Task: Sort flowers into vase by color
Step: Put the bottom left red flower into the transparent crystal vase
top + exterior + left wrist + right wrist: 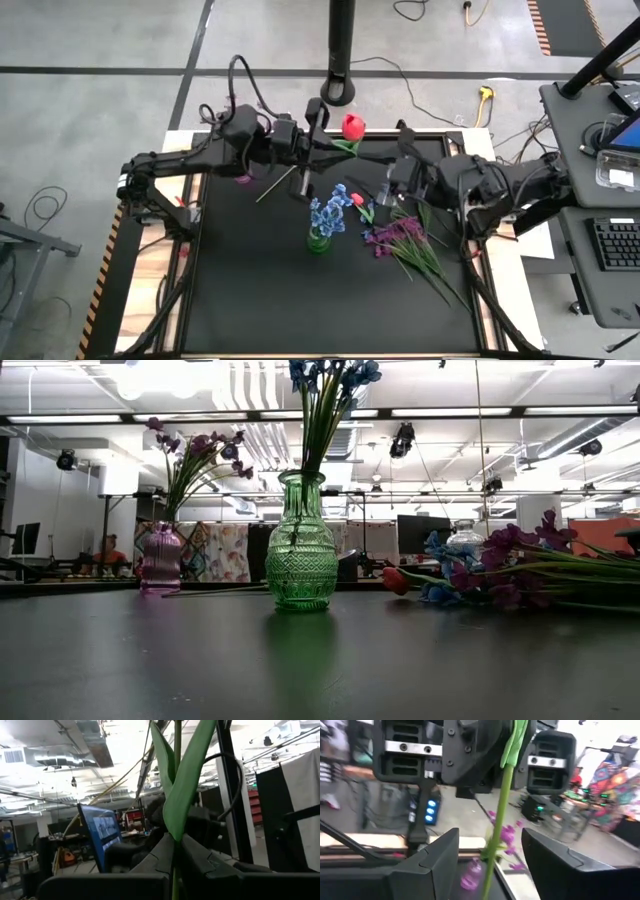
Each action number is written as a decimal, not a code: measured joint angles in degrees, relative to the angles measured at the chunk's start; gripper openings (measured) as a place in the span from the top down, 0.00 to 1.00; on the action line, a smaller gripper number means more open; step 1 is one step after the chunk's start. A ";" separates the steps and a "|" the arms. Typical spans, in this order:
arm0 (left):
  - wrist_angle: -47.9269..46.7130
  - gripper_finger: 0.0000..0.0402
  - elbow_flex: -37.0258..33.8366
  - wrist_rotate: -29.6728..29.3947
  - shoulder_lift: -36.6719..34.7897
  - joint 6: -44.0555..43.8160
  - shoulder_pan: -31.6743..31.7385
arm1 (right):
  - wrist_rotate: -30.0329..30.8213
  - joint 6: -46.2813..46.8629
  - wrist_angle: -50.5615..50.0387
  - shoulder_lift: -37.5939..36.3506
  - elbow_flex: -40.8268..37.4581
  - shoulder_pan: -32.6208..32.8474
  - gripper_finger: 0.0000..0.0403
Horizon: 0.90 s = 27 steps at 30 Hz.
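My left hand (175, 860) is clamped on the red tulip's (353, 126) stem; my right hand (490, 855) is apart around the stem, its lower end cut off.

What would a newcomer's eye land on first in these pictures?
The red tulip held up over the table's far edge: the left gripper is shut on its green stem, and the right gripper has its fingers open on either side of that stem. Next, the green vase of blue flowers at mid-table, with loose purple flowers lying to its right.
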 joint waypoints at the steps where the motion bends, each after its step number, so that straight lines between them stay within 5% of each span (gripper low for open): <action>1: 0.08 1.00 0.41 -0.01 0.09 -0.03 0.01 | -1.54 0.57 0.24 0.09 0.00 -0.65 0.50; 6: -0.13 1.00 1.05 -0.02 0.56 -0.05 0.02 | -2.44 2.05 0.26 0.15 0.00 -2.47 0.62; 14: -0.10 1.00 0.99 -0.07 0.47 -0.05 0.04 | -2.92 2.54 0.24 0.20 0.00 -3.11 0.95; 21: -1.26 0.92 0.94 -0.74 0.46 -0.25 0.04 | -3.71 3.59 -1.16 0.31 0.00 -3.10 0.97; 27: -6.67 0.73 0.92 -0.66 -0.18 -0.25 0.05 | -3.71 4.99 -2.76 0.05 -0.02 -3.93 0.97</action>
